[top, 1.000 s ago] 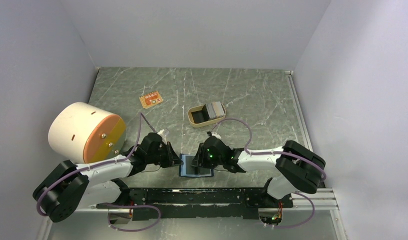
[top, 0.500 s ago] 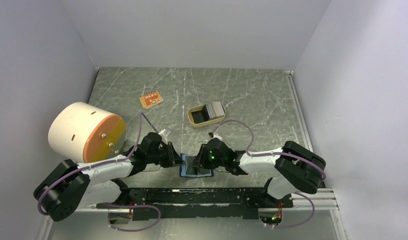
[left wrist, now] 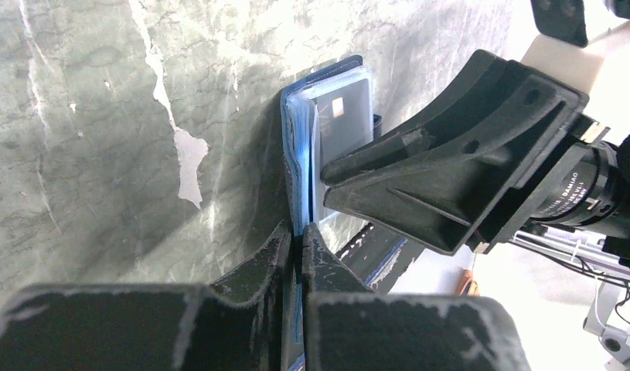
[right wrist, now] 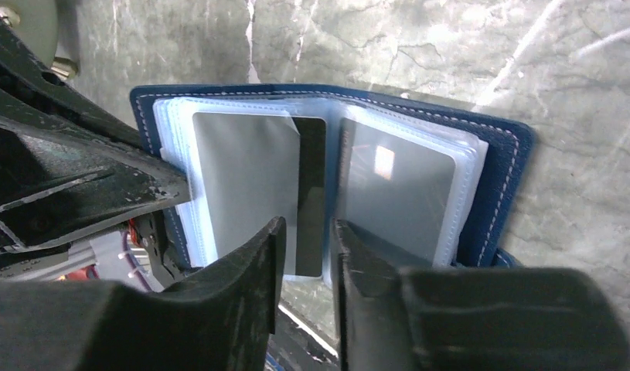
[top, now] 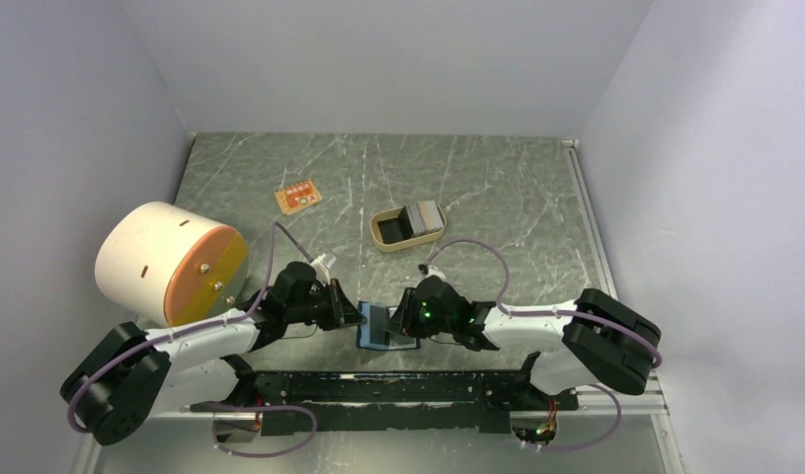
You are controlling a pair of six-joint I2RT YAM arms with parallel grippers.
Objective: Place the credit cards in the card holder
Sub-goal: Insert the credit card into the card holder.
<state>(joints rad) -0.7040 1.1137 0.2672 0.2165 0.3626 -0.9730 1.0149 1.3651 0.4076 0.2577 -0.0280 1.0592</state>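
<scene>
Left pincer (top: 354, 314) clamps the card holder (top: 378, 338), on the near side of the tray (top: 386, 237) holding spare credit cards (top: 424, 214). Its wrist view shows the pinch on the holder's edge. Right pincer (right wrist: 304, 239), narrower than a second ago yet apart, hovers over a grey card (right wrist: 242, 178) I judge nearly pocketed.

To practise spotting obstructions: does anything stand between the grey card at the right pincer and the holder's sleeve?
Nothing visible does. The card appears already partly in the holder's left clear sleeve, black stripe showing. The left pincer clamps the holder's left edge, beside the card, not across it.
</scene>
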